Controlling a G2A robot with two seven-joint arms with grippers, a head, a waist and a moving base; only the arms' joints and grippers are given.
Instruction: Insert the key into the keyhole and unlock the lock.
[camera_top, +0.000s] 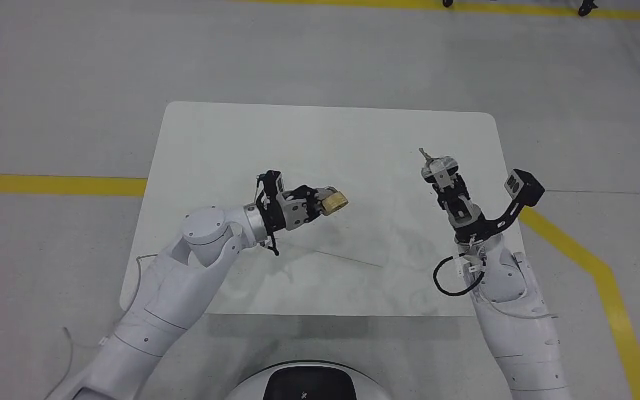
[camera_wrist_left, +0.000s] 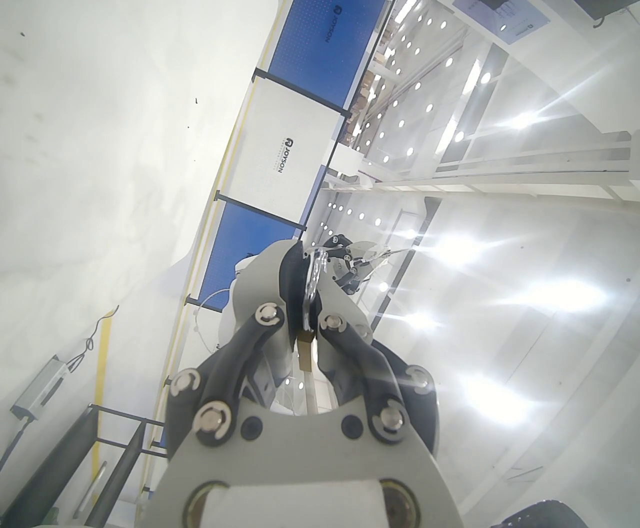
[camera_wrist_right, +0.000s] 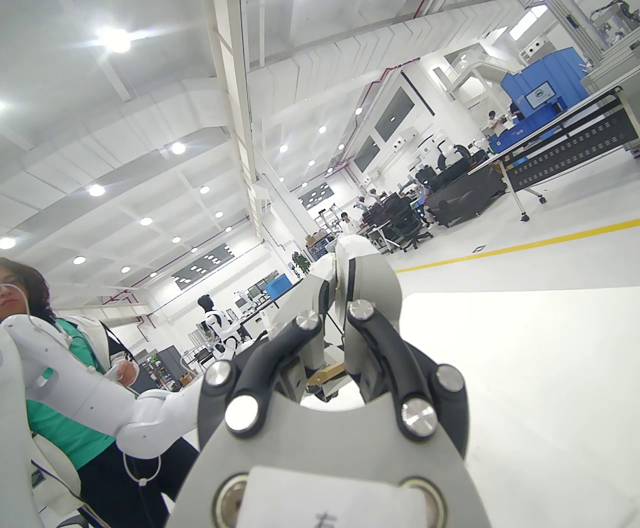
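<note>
My left gripper (camera_top: 322, 198) is clenched on the brass padlock (camera_top: 336, 202) (by its shackle (camera_wrist_left: 314, 272)), my right gripper (camera_top: 436, 166) pinching the key (camera_top: 425, 155), blade poking out.

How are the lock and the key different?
The lock is chunky and brass-yellow; the key is thin and grey. The lock sits in the left gripper, the key in the right gripper. The lock points sideways toward the other arm; the key points toward the far edge of the table. Both are held above it, not touching each other.
</note>
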